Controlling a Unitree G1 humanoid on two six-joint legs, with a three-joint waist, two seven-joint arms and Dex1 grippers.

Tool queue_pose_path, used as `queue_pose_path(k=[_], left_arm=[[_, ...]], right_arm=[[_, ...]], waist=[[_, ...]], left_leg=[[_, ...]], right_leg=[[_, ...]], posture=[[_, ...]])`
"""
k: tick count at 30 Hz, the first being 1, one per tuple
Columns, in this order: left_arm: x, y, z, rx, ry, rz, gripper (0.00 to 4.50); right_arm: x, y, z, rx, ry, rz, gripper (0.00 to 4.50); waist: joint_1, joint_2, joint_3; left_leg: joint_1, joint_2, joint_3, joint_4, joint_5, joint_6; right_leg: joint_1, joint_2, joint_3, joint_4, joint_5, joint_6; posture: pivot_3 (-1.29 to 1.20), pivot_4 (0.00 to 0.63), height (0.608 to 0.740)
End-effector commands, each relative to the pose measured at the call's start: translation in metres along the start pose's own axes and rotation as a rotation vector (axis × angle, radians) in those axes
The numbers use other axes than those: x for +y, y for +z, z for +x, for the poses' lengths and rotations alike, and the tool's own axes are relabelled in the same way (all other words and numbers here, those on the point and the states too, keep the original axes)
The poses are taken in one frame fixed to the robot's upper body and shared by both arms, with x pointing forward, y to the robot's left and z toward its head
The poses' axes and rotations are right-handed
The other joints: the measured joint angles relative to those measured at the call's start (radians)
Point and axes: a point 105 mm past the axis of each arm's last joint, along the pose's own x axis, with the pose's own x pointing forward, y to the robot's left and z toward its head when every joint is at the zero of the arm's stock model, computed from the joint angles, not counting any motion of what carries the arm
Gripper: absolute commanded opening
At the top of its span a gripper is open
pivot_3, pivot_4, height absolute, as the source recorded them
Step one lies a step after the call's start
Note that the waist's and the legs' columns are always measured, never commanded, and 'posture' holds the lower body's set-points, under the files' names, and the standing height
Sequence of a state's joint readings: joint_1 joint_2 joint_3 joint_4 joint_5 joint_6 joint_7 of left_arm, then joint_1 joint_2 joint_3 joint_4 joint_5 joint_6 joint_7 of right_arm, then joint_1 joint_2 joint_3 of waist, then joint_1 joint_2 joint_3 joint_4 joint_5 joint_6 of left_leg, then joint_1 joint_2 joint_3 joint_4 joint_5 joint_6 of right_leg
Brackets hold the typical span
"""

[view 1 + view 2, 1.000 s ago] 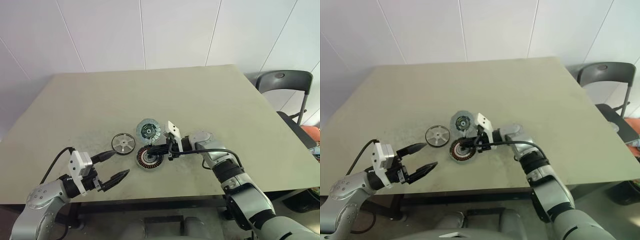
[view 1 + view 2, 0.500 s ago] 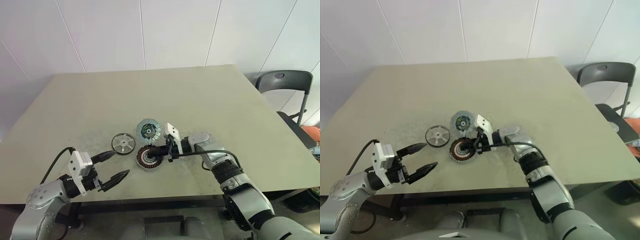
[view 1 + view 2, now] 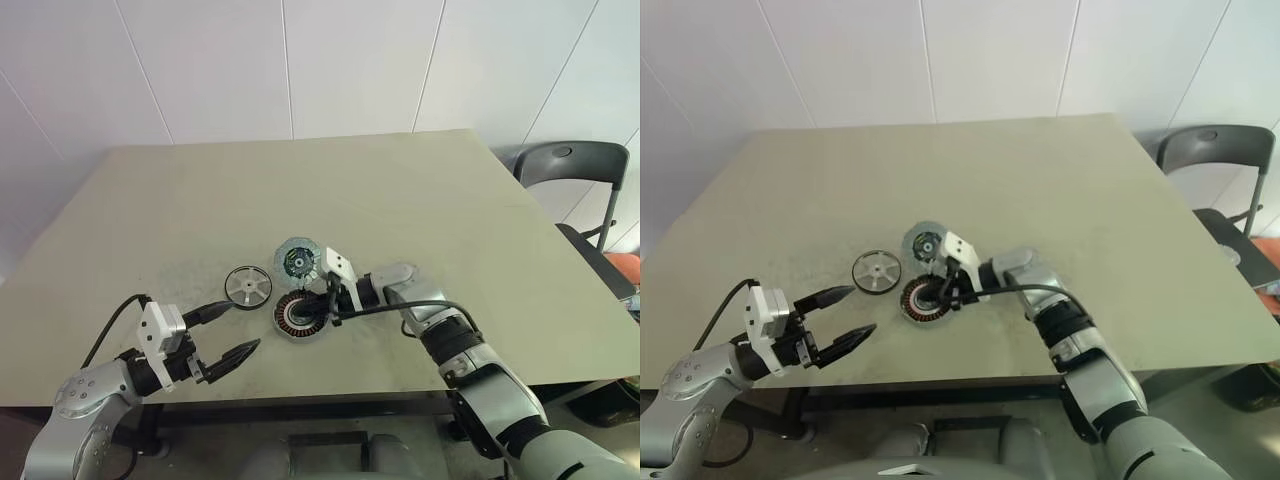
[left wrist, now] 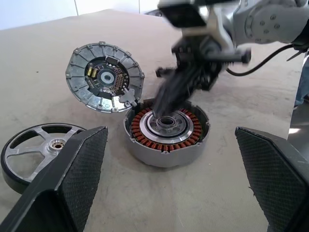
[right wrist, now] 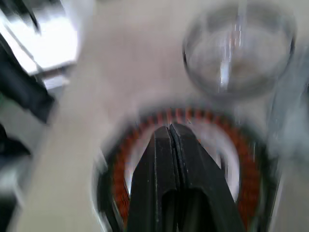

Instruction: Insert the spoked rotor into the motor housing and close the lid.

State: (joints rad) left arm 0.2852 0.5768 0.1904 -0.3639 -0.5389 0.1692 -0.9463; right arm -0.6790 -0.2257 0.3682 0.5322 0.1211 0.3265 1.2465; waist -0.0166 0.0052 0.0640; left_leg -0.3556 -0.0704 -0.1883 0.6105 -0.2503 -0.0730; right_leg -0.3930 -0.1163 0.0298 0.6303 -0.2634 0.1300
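Spoked rotor (image 3: 247, 285) lies flat on the surface (image 3: 150, 200), beside the motor housing (image 3: 300, 318); lid (image 3: 297, 259) just behind. Right hand (image 3: 318, 301) clenched, empty, tips over the housing's centre. Left hand (image 3: 227, 332) spread wide, empty. Rotor looks light, rigid; best pinched at the rim.

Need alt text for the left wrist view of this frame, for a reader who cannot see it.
The right gripper, fingers shut, reaches into the open motor housing on the table. The lid leans against the housing's rim, the spoked rotor lies flat beside it, and the left gripper's open fingers frame the scene.
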Motion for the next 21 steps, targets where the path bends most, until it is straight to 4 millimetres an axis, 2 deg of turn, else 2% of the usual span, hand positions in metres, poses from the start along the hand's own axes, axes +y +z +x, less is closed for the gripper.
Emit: queue_pose_path(k=[1, 3, 6, 9, 11, 14, 16, 18, 21], left_arm=[[0.001, 0.007, 0.000, -0.021, 0.004, 0.030, 4.50], [0.002, 0.007, 0.000, -0.020, 0.006, 0.031, 4.50], [0.002, 0.007, -0.001, -0.020, 0.006, 0.032, 4.50], [0.002, 0.007, -0.001, -0.020, 0.005, 0.032, 4.50], [0.002, 0.007, 0.000, -0.022, 0.005, 0.032, 4.50], [0.002, 0.007, 0.002, -0.024, 0.003, 0.032, 4.50], [0.002, 0.008, 0.002, -0.026, 0.004, 0.031, 4.50], [0.002, 0.008, 0.002, -0.026, 0.006, 0.031, 4.50], [0.001, 0.008, 0.002, -0.027, 0.010, 0.030, 4.50]], right_arm=[[-0.008, -0.022, -0.003, 0.114, -0.058, -0.045, 0.03], [-0.008, -0.010, -0.002, 0.053, -0.053, -0.053, 0.03], [-0.007, 0.020, -0.002, -0.091, -0.040, -0.020, 0.03], [-0.006, 0.052, -0.007, -0.245, -0.019, 0.019, 0.03], [-0.005, 0.065, -0.011, -0.292, -0.007, 0.030, 0.03], [-0.002, 0.065, -0.012, -0.280, 0.007, 0.023, 0.03], [0.000, 0.057, -0.011, -0.251, 0.015, 0.024, 0.03], [0.001, 0.045, -0.009, -0.205, 0.015, 0.030, 0.03], [0.001, 0.015, -0.004, -0.065, 0.003, 0.017, 0.03]], waist=[[-0.001, 0.001, -0.001], [-0.001, 0.001, -0.001], [0.001, 0.001, -0.001], [0.001, 0.002, -0.001], [-0.001, 0.002, -0.001], [0.000, 0.002, -0.001], [0.000, 0.002, -0.001], [0.000, 0.002, -0.001], [0.000, 0.002, -0.001]], left_leg=[[0.001, 0.000, 0.000, 0.000, 0.000, 0.000], [0.002, 0.000, 0.000, 0.001, 0.000, 0.000], [0.002, 0.000, 0.000, 0.002, 0.000, 0.000], [0.000, 0.000, 0.000, 0.002, 0.000, 0.000], [0.000, 0.000, 0.000, 0.000, 0.000, 0.000], [-0.001, 0.000, 0.000, -0.001, 0.000, 0.000], [-0.001, 0.000, 0.000, -0.001, 0.000, 0.000], [-0.001, 0.000, 0.000, -0.001, 0.000, 0.000], [0.000, 0.000, 0.000, -0.001, 0.000, 0.000]], right_leg=[[0.001, 0.000, 0.000, 0.000, -0.001, 0.001], [0.002, 0.000, 0.000, 0.000, -0.001, 0.001], [0.003, 0.000, 0.000, 0.000, -0.001, 0.001], [0.001, 0.000, 0.000, 0.000, -0.001, 0.001], [-0.001, 0.000, 0.000, 0.000, 0.001, -0.001], [-0.002, 0.000, 0.000, 0.000, 0.003, 0.001], [-0.001, 0.000, 0.000, 0.000, 0.003, 0.002], [-0.001, 0.000, 0.000, 0.000, 0.002, 0.002], [-0.001, 0.000, 0.000, 0.000, -0.001, 0.001]], posture=[[0.00, 0.000, 0.740], [0.00, 0.000, 0.740], [0.00, 0.000, 0.740], [0.00, 0.000, 0.740], [0.00, 0.000, 0.740], [0.00, 0.000, 0.740], [0.00, 0.000, 0.740], [0.00, 0.000, 0.740], [0.00, 0.000, 0.740]])
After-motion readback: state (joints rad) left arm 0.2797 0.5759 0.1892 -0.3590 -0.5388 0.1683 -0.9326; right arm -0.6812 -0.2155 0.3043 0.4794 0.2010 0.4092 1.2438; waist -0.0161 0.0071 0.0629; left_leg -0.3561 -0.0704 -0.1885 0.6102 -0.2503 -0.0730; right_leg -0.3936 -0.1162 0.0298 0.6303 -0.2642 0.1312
